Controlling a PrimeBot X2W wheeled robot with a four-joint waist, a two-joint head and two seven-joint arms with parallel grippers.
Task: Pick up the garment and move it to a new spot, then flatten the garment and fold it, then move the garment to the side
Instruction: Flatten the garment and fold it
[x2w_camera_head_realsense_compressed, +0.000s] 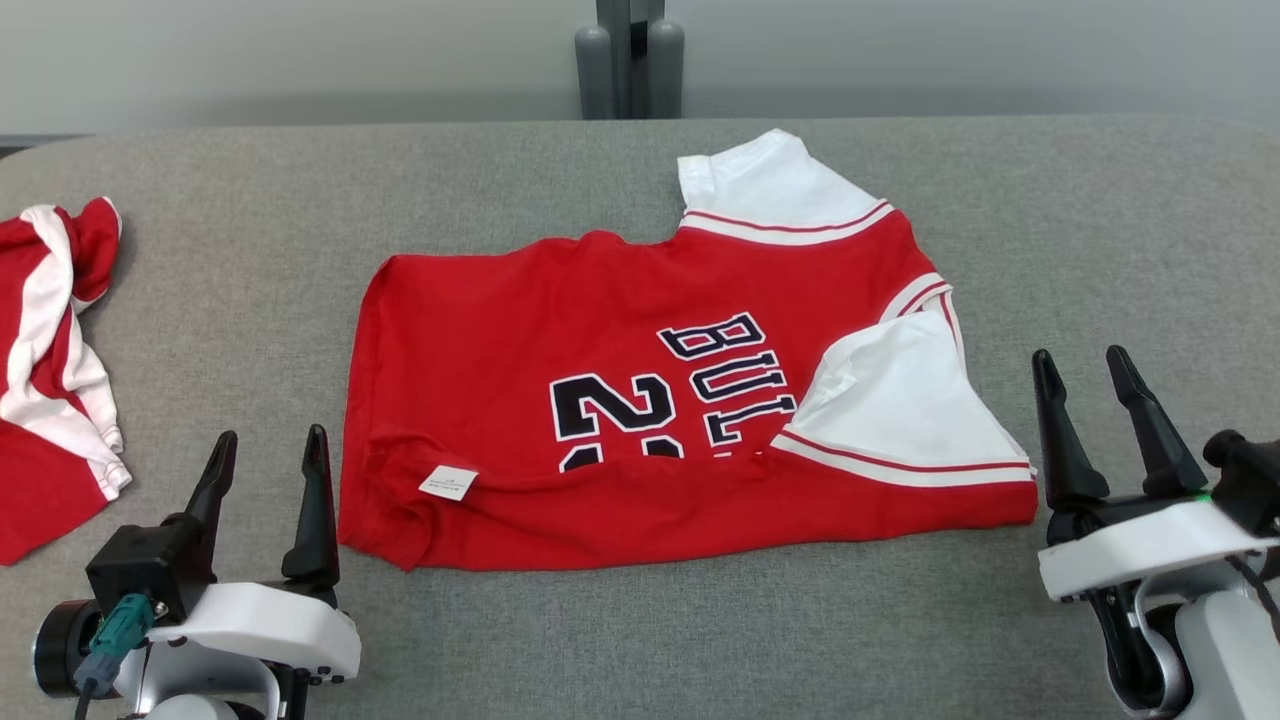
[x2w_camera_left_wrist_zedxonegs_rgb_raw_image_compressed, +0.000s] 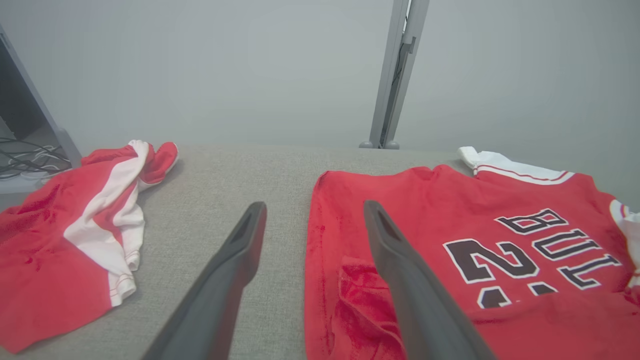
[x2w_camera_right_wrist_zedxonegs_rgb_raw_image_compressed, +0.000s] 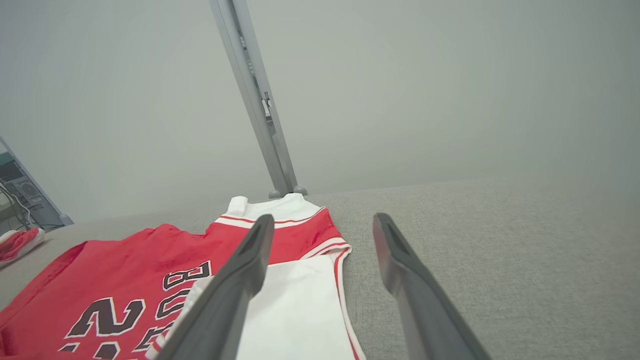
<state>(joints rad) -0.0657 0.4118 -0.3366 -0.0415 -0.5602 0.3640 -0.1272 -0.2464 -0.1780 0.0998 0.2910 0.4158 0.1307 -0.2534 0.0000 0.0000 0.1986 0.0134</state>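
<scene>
Head view: folding garment (x2w_camera_head_realsense_compressed: 480, 330), first fold apparently laid; flanking it with left gripper (x2w_camera_head_realsense_compressed: 273, 433), right gripper (x2w_camera_head_realsense_compressed: 1078, 353), fingers (x2w_camera_head_realsense_compressed: 316, 500) apart, empty; needing regrip for crosswise fold.

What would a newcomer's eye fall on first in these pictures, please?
A red jersey with white sleeves and black lettering lies partly folded on the table. A crumpled red-and-white garment sits at its left edge; the open left claw and right claw flank the jersey.
</scene>
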